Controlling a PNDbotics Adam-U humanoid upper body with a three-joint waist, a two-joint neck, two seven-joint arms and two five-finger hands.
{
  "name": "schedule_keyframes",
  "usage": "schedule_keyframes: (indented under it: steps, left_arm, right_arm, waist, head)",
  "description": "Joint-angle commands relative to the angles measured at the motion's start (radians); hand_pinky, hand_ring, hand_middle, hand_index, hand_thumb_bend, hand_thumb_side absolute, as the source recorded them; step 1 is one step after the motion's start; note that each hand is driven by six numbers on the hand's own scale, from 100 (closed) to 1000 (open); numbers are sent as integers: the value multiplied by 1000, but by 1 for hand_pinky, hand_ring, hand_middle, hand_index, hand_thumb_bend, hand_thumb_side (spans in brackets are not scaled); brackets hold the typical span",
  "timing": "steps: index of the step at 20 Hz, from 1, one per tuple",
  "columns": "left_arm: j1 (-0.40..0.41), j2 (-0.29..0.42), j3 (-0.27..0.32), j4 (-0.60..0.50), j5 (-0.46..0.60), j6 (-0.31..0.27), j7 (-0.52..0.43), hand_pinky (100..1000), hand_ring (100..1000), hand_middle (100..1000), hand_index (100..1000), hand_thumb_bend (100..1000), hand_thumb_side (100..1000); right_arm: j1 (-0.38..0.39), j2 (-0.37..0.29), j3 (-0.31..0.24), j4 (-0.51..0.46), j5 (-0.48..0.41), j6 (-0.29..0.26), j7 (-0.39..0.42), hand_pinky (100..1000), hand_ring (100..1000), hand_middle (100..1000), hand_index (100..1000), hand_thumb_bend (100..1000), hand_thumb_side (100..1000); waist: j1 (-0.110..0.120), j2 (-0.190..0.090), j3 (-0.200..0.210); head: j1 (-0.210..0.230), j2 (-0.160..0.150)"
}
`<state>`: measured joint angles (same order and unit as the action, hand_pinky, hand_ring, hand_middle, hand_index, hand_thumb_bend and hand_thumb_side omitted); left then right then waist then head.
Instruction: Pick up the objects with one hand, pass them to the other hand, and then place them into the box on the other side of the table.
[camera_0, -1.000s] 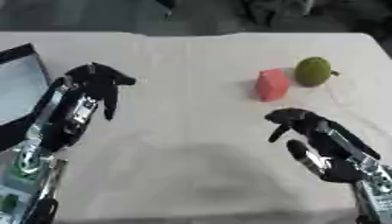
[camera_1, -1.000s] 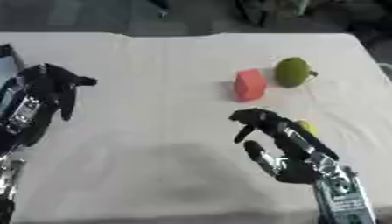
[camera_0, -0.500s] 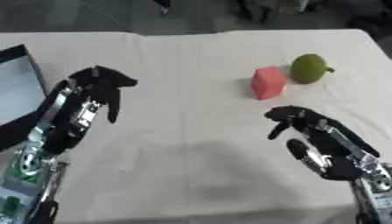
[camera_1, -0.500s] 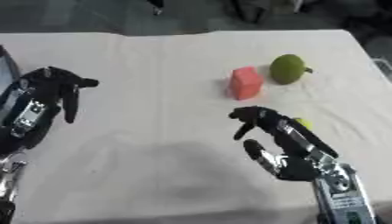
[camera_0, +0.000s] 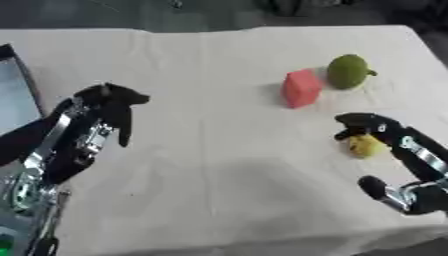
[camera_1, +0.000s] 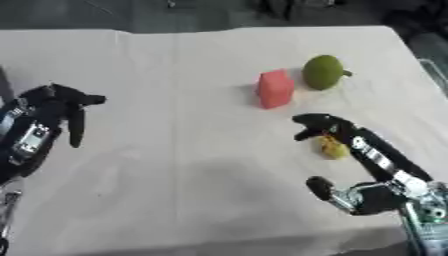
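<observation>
The left hand (camera_0: 98, 112) hangs idle, fingers drooping and relaxed, holding nothing, with the box (camera_0: 13, 97) just beyond its outer side. The right hand (camera_1: 350, 142) lies spread over a yellow object (camera_0: 366, 145), fingertips not closed. Red block (camera_0: 302, 88) and green fruit (camera_0: 349, 71) sit beyond it. Closing off-centre could roll the yellow object away.

We are wearing black on both hands: the left hand (camera_0: 103, 102) is showing silver plates along its forearm, the right hand (camera_1: 350, 137) silver joints and a rounded black thumb.
</observation>
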<state>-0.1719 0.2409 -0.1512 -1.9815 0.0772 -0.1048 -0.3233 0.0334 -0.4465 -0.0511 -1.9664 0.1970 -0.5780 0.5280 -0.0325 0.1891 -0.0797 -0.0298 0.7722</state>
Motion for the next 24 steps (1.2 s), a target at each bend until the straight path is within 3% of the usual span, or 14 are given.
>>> schedule_keyframes:
  steps: [1,6,11,17,24]
  left_arm:
    - [-11,6,-5,-18,-16,0,-4,872,254,301,681,100,646]
    - [-20,4,-14,-18,-27,-4,-10,875,256,303,682,100,646]
    - [-24,2,-22,-18,-28,-8,-16,876,258,303,682,100,646]
    - [-26,-3,-32,-18,-25,-9,-23,877,259,304,683,100,646]
    - [-33,-7,-41,-18,-22,-13,-31,877,260,305,683,100,646]
  right_arm:
    - [12,-97,-37,5,64,-51,-63,953,823,919,962,395,577]
    - [1,-181,-55,110,164,-82,-161,954,844,915,968,414,566]
    - [-62,-237,-54,242,233,-96,-237,944,843,903,967,390,544]
    - [-199,-245,-38,479,262,-37,-304,933,815,881,948,363,533]
    - [-323,-249,-14,676,284,-20,-333,920,790,842,937,335,536]
  waist:
    - [0,-3,2]
    - [6,7,5]
    - [16,9,9]
    - [26,4,16]
    - [33,7,37]
  head:
    - [-10,-2]
    - [-21,-2]
    - [-33,-2]
    - [-51,-2]
    - [-76,-2]
